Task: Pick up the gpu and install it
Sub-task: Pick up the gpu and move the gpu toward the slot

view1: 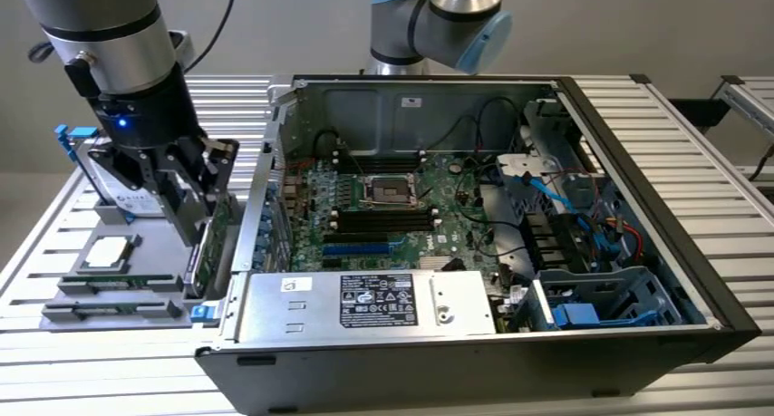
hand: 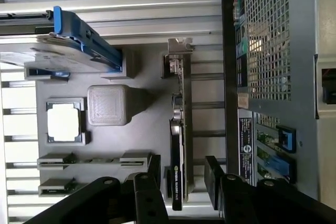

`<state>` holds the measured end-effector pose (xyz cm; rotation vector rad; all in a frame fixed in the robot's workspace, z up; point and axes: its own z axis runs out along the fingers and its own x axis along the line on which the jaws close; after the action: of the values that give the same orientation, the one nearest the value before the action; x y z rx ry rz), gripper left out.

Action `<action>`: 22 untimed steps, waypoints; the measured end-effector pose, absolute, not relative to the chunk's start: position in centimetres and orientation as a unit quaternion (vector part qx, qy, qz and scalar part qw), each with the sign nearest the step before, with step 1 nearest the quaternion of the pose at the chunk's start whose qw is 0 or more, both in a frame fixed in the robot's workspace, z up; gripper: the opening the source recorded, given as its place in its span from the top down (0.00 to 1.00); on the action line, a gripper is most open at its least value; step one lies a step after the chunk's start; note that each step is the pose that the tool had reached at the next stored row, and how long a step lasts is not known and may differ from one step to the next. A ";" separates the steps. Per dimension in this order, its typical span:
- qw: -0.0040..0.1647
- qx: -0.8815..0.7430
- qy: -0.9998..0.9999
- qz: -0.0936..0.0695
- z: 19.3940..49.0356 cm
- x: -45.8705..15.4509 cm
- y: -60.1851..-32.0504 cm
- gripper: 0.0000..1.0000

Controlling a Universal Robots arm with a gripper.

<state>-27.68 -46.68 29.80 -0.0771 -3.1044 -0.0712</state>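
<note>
- Aluminium slats form the table [view1: 677, 135], a flat bed that carries everything else.
- Black and steel, the case [view1: 484, 380] lies on its side with the panel off. The motherboard [view1: 387, 208] faces up, so its slots can be reached from above.
- Grey, the tray [hand: 147, 114] sits just beside the case, on the exterior view's left. Its moulded seats look meant to keep each part at a known spot and angle. A drive [hand: 68, 51] in a blue frame and a CPU [hand: 64, 121] rest in their own seats, apart from the work.
- Green-backed and black-faced, the gpu [hand: 181, 124] stands on its long edge in the tray seat nearest the case, with its silver bracket at the end far from the fingers. Standing upright likely leaves both flat faces free for a pinch from above. It is not yet lifted and not yet in the case.
- Black, the gripper [hand: 184, 161] hangs over the gpu, partly open, with one finger [hand: 156, 169] on each flat side of the card. A sliver of tray shows between each finger and the card, so it seems to straddle the card without clamping and holds nothing.
</note>
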 end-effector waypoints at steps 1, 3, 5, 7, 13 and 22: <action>0.018 -0.024 -0.999 -0.023 29.6 -27.7 -46.7 0.53; 0.018 -0.021 -0.999 -0.023 29.2 -27.7 -46.7 0.53; 0.018 -0.019 -0.999 -0.023 28.9 -27.8 -46.7 0.53; 0.018 -0.016 -0.999 -0.023 28.5 -27.8 -46.7 0.53; 0.018 -0.012 -1.000 -0.023 27.4 -28.0 -46.7 0.53; 0.018 -0.011 -1.000 -0.023 25.8 -28.1 -46.7 0.53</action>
<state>-28.11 -46.67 25.80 -0.0357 -3.1046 -0.0705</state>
